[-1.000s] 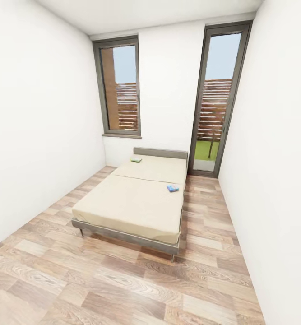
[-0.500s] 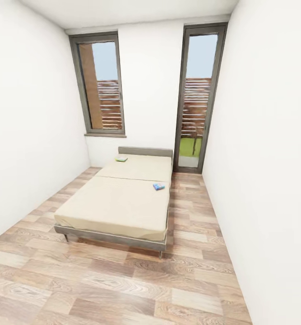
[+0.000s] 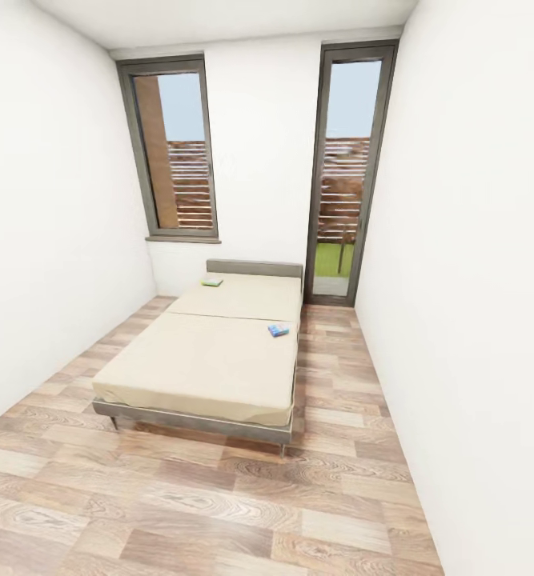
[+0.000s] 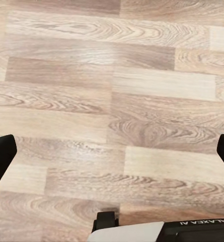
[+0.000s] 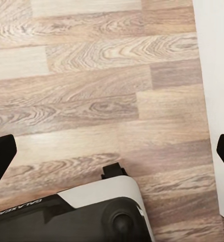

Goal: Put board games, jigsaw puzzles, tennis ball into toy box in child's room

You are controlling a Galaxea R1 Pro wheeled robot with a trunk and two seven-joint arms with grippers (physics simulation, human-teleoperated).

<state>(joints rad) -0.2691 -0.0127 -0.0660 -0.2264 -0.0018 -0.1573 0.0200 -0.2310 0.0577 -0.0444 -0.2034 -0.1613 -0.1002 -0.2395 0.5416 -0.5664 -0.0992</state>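
Observation:
A low bed (image 3: 206,364) with a beige mattress and grey headboard stands at the far end of the child's room. Two board games lie on it: a green-and-white one (image 3: 212,282) near the headboard's left end and a blue one (image 3: 279,330) by the mattress's right edge. In the left wrist view my left gripper (image 4: 112,157) hangs open over wood floor, its dark fingertips (image 4: 1,159) far apart with nothing between them. My right gripper (image 5: 112,154) is open too, empty above the floor. The table, toy box, jigsaw puzzles and tennis ball are out of view.
Wood-plank floor (image 3: 218,504) stretches between me and the bed. White walls close in on both sides, and a strip of floor runs along the bed's right side. Two tall dark-framed windows (image 3: 174,152) fill the far wall. The right wrist view has a white wall (image 5: 215,101) close by.
The whole head view has shifted, so the camera has turned right; the bed now sits further left in the picture. Both board games lie where they were on the mattress.

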